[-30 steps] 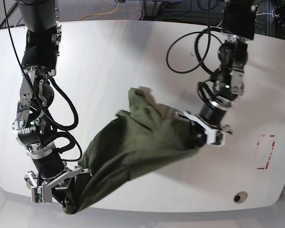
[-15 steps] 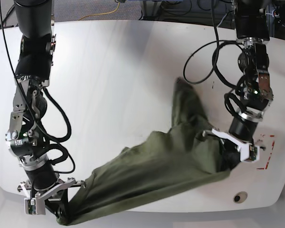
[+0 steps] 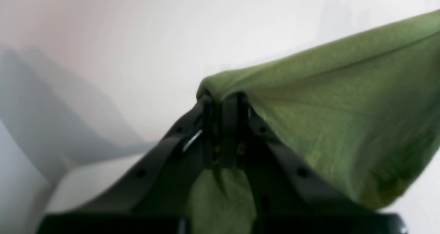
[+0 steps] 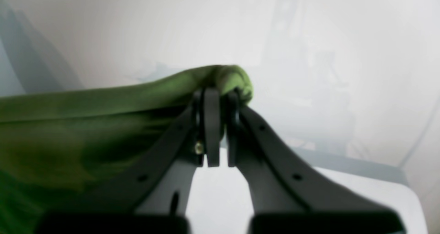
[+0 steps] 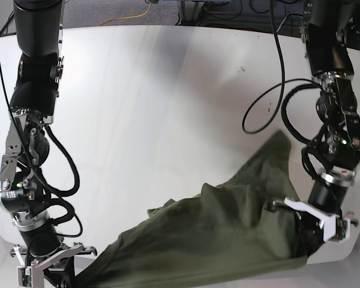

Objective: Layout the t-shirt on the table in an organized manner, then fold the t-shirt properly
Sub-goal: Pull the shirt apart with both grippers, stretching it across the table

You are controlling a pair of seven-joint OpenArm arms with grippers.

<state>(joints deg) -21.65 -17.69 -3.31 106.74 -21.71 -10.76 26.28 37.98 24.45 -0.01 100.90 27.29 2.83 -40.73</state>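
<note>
The olive-green t-shirt [image 5: 228,240] hangs stretched between my two grippers along the front of the white table [image 5: 168,90], with a wrinkled flap lying up toward the left arm's side. In the base view my left gripper [image 5: 304,239] is at the lower right, buried in the cloth. My right gripper [image 5: 77,273] is at the lower left, at the frame's bottom edge. The left wrist view shows the left gripper [image 3: 225,101] shut on a bunched edge of the t-shirt [image 3: 343,106]. The right wrist view shows the right gripper [image 4: 220,96] shut on another bunched edge of the t-shirt [image 4: 86,124].
Black cables [image 5: 270,114] loop from the arm at the right over the table. A yellow cable [image 5: 138,15] lies on the floor behind the table. Small black specks [image 5: 242,69] dot the tabletop. The curved front edge runs behind the cloth.
Both arms have moved toward the table's front, the left gripper also to the right. The t-shirt was dragged to the front right and now spans wider between them.
</note>
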